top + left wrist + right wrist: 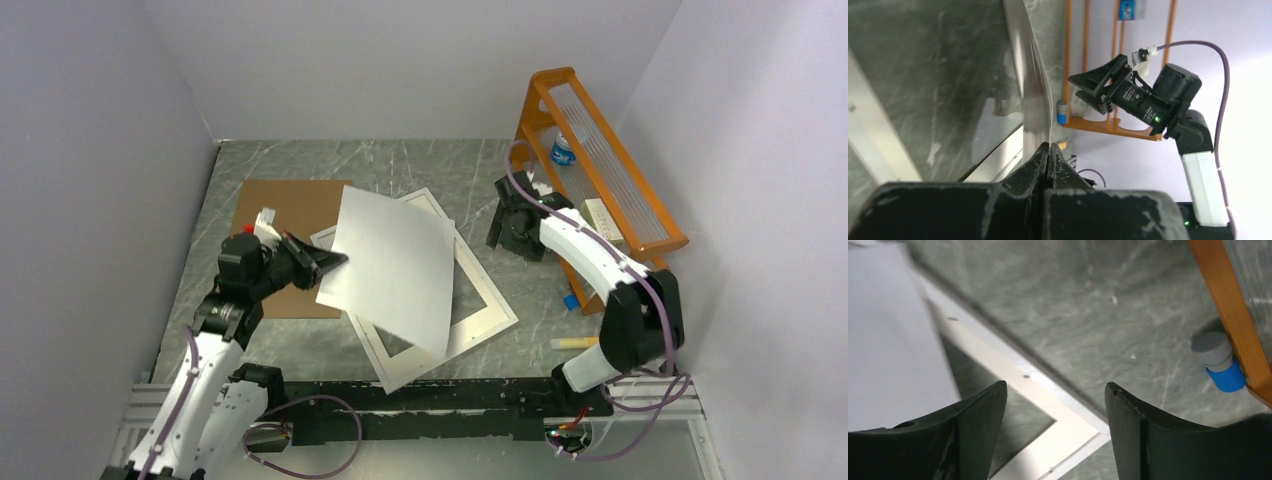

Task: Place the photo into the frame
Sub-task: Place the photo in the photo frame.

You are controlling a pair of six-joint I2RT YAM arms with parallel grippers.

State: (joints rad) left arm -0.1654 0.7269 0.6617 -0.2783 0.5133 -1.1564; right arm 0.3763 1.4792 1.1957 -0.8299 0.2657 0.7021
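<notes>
Grey-green marbled stone, scratched and dull, makes up the table (450,165), with plain white walls closing it in on three sides.

My left arm reaches up from its base and bends inward at the elbow, the wrist turned so that my left gripper (335,260) points toward the middle of the table. Its two dark fingers are pinched tight on the left edge of the photo (395,265). The wrist view shows the thin sheet running edge-on out from between the closed tips. The photo hangs tilted in the air, plain white reverse up, a flat matte rectangle with sharp corners. It sits above the frame (495,300) and covers much of it, apart from it rather than lying in it.

My right arm arches over from the right side, forearm stretched toward the back, wrist bent down. My right gripper (497,232) hovers over the table just beside the frame's far right corner, its black, smooth, wedge-shaped fingers (978,410) spread wide with nothing between them.

The frame lies flat on the stone, a pale rectangle with a smooth white border and small marks along it. A brown backing board (280,210), matte like cardboard, lies flat at the left, partly under my left wrist. An orange rack (600,170) with thin rails stands along the right wall, with a small grey-and-blue cylinder (1220,362) at its foot.
</notes>
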